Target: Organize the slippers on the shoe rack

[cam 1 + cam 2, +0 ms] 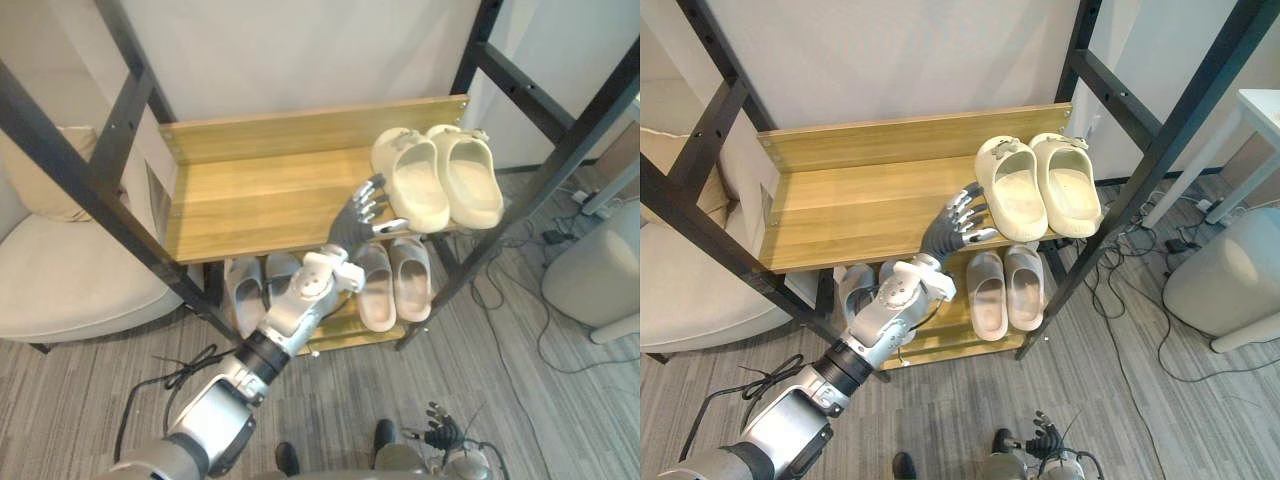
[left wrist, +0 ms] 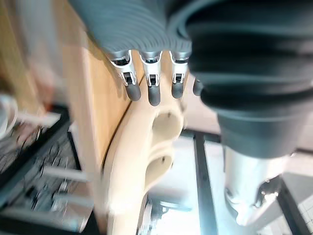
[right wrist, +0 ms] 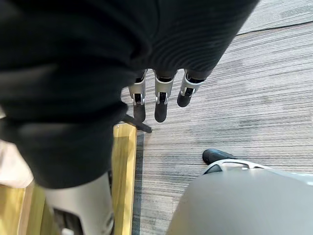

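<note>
Left eye view: left hand (image 1: 360,218), fingers (image 1: 372,192) straight and apart, just beside cream foam slippers (image 1: 420,195) on light wooden top shelf (image 1: 260,200), right end; risk of nudge pushing one off edge.

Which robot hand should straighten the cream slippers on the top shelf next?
Probably the left. The left hand is raised to the shelf, fingers straight, right beside the cream slippers. The right hand hangs low near the floor, away from the slippers.
</note>
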Robot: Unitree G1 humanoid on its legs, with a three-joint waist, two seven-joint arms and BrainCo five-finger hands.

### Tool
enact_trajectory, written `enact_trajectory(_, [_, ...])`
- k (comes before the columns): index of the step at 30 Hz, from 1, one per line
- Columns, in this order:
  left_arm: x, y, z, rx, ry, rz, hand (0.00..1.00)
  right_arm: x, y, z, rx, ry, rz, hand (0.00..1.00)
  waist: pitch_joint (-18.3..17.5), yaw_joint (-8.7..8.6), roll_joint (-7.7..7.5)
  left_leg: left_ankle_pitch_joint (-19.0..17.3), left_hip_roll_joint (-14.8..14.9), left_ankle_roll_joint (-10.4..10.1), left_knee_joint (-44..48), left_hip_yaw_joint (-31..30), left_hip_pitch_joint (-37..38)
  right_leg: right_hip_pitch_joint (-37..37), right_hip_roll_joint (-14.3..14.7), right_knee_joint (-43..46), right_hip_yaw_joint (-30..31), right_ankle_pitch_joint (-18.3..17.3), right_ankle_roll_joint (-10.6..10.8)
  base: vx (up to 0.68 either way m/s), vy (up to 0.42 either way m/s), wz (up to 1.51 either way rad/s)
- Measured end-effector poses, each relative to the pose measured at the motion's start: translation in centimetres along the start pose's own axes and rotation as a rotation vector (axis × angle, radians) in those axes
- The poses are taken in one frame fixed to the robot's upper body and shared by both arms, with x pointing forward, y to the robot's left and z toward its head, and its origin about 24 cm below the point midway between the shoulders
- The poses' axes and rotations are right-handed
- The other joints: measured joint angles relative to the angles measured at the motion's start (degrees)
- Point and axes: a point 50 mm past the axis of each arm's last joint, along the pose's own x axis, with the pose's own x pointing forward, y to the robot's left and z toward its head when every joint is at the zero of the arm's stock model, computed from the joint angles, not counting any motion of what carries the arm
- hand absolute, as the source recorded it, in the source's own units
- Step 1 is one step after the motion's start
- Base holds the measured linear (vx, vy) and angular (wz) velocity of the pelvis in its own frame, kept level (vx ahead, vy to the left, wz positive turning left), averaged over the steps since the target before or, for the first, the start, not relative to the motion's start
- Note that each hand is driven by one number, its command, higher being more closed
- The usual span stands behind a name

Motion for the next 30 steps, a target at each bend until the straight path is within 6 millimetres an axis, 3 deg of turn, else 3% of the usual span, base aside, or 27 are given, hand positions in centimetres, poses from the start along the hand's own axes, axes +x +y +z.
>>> enact_trajectory(5, [-2.7,-2.1,3.0,-0.09,-0.149,-0.134,0.0,0.0,0.1,-0.6,-0.011,0.032,0.01,0.0,-0.52,2.84,-0.01,0.55,0.05,-0.06,0.02,-3.31,-1.87,0.31,-0.17,0.04,-2.67,-0.6,0.74,0.01,-0.015,0.34])
enact_trajectory(12, [-7.0,-3.5,1.2,-0.231,-0.092,-0.217,0.0,0.5,0.9,0.7,-0.029,-0.001,0.046,0.0,-1.69,5.73,0.25,0.55,-0.23,-0.06,0.04,-4.71,-2.51,0.59,-0.33,0.1,-3.99,-1.13,1.14,0.01,0.005,0.14])
enact_trajectory(16, [-10.9,-2.0,-2.2,-0.236,0.051,-0.142,0.0,0.5,1.7,0.7,-0.028,0.005,0.077,0.0,-1.96,6.26,0.44,0.52,-0.1,-0.1,0.05,-5.01,-1.35,1.53,-0.19,1.33,-4.64,-2.24,0.0,0.0,0.0,0.07])
enact_trajectory(17, [-12.6,-1.1,-3.8,-0.235,0.127,-0.085,0.0,0.5,1.8,0.6,-0.031,0.008,0.081,0.0,-1.96,7.0,0.43,0.59,0.08,-0.18,0.06,-5.0,-1.36,1.44,-0.07,1.68,-4.77,-2.54,-0.46,-0.03,-0.014,0.05])
enact_trajectory(19, [-13.9,-0.4,-5.4,-0.227,0.197,-0.033,0.0,0.5,1.9,0.5,-0.035,0.01,0.083,0.0,-1.99,7.82,0.38,0.65,0.17,-0.26,0.06,-4.97,-1.3,1.42,0.0,1.71,-4.76,-2.81,-0.72,-0.04,-0.019,0.0])
enact_trajectory(20, [-15.7,0.7,-7.3,-0.215,0.285,0.047,0.0,0.5,2.1,0.5,-0.048,0.009,0.09,0.0,-2.14,8.37,0.16,0.73,0.23,-0.37,0.05,-5.01,-1.29,1.42,0.02,1.82,-4.76,-3.18,-0.29,-0.04,-0.022,-0.01])
enact_trajectory(26, [-20.8,3.8,-12.6,-0.164,0.555,0.264,0.0,0.4,2.9,0.5,-0.06,0.01,0.114,0.0,-2.81,9.13,-0.91,0.83,0.5,-0.53,0.03,-4.89,-1.33,1.44,0.27,1.85,-4.74,-3.25,-0.18,-0.01,-0.004,0.0])
enact_trajectory(30, [-23.8,5.7,-14.9,-0.113,0.705,0.37,0.0,0.3,3.4,0.5,-0.05,0.011,0.124,0.0,-3.55,9.35,-2.08,0.88,0.56,-0.61,0.02,-4.83,-1.24,1.44,0.43,1.6,-4.6,-3.23,-0.16,0.0,-0.011,-0.03])
